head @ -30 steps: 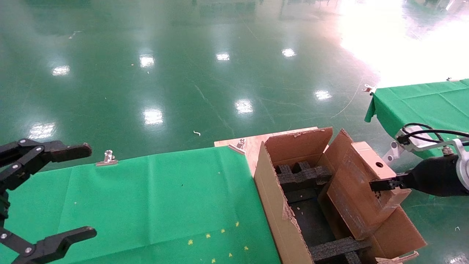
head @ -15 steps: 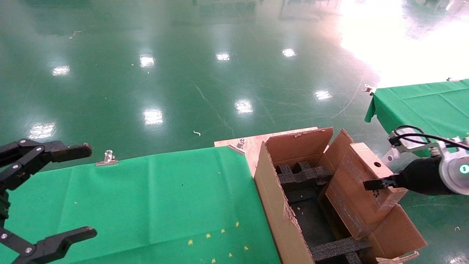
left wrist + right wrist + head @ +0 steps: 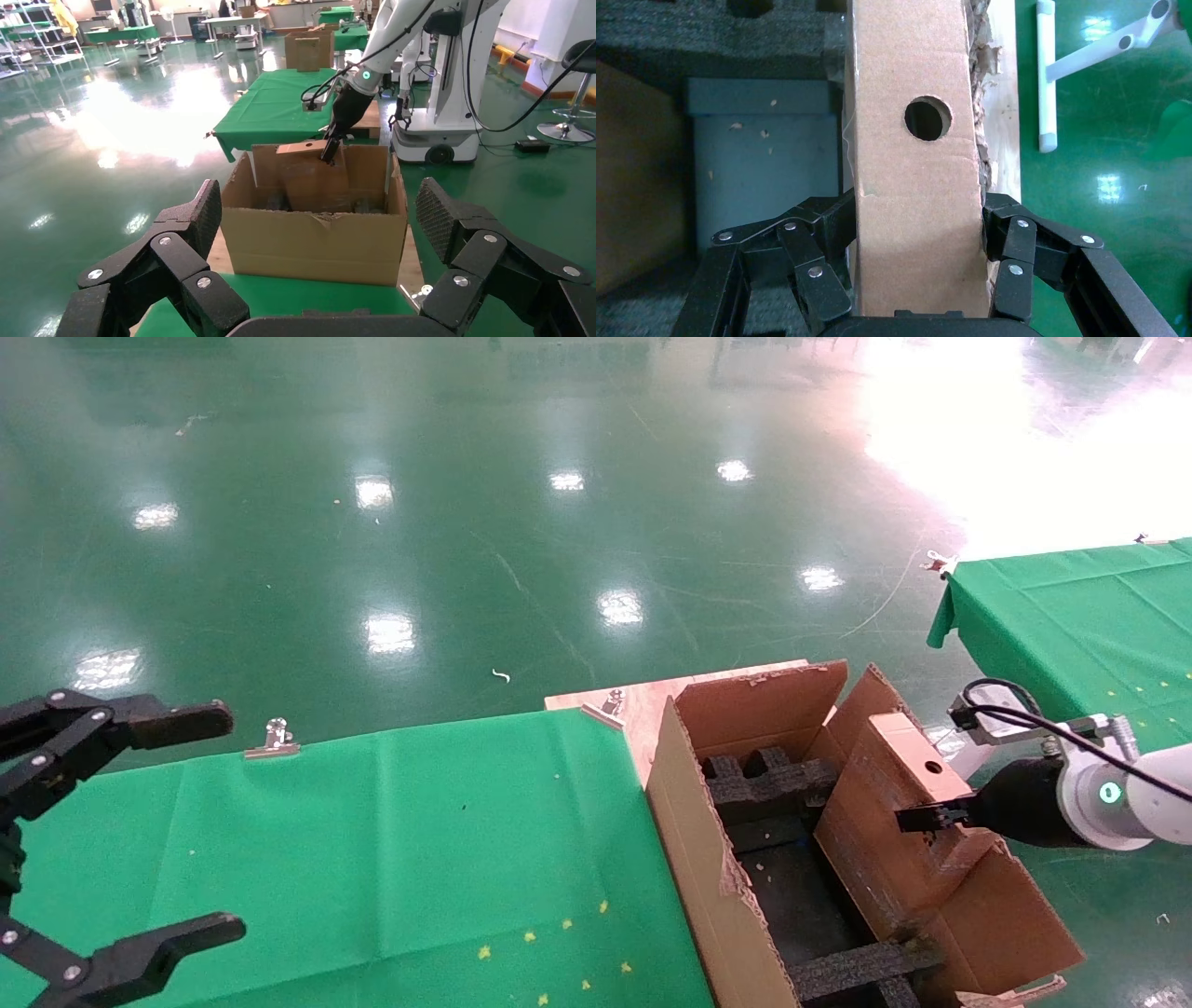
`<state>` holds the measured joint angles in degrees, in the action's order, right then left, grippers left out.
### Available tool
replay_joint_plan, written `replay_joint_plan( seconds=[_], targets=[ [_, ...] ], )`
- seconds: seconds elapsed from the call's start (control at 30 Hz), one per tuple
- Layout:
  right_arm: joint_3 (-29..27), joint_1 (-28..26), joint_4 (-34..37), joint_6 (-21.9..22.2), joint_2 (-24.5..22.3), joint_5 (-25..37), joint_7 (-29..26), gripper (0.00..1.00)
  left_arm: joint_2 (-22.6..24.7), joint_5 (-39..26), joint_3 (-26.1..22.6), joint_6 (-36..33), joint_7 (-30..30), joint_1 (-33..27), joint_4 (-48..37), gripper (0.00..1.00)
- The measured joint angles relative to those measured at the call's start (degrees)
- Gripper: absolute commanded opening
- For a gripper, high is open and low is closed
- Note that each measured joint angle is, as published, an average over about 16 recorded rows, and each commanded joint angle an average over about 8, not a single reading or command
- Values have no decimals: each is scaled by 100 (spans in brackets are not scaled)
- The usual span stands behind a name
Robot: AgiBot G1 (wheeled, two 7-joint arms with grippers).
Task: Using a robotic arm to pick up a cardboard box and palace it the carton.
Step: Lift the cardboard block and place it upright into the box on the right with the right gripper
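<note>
The right gripper (image 3: 916,239) has its 2 fingers (image 3: 807,260) closed tight on the cardboard box (image 3: 912,175), 1 on each wide side, just below the round hole. The box is being lowered tilted into the carton (image 3: 689,859), by its right wall. The left gripper (image 3: 102,831) waits wide open over the green desk (image 3: 391,840), holding nothing.

Matt brown cardboard box (image 3: 908,822), rough black foam inserts (image 3: 768,782), glossy green floor (image 3: 466,523)
</note>
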<state>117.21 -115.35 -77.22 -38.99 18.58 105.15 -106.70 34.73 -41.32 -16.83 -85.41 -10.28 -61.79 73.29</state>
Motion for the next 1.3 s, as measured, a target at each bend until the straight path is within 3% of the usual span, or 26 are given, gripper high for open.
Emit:
replay_joint_plan(
  seconds=[0.67,1.3],
  targets=[
    [86,930,-17,771,382,1713,-2087,0,-3,4,-6,3,3,-1,0,100],
    [82,1739,39,1203,589,2454,-3030,0,-5,8,-12,5,6,-3,0,100]
  ],
)
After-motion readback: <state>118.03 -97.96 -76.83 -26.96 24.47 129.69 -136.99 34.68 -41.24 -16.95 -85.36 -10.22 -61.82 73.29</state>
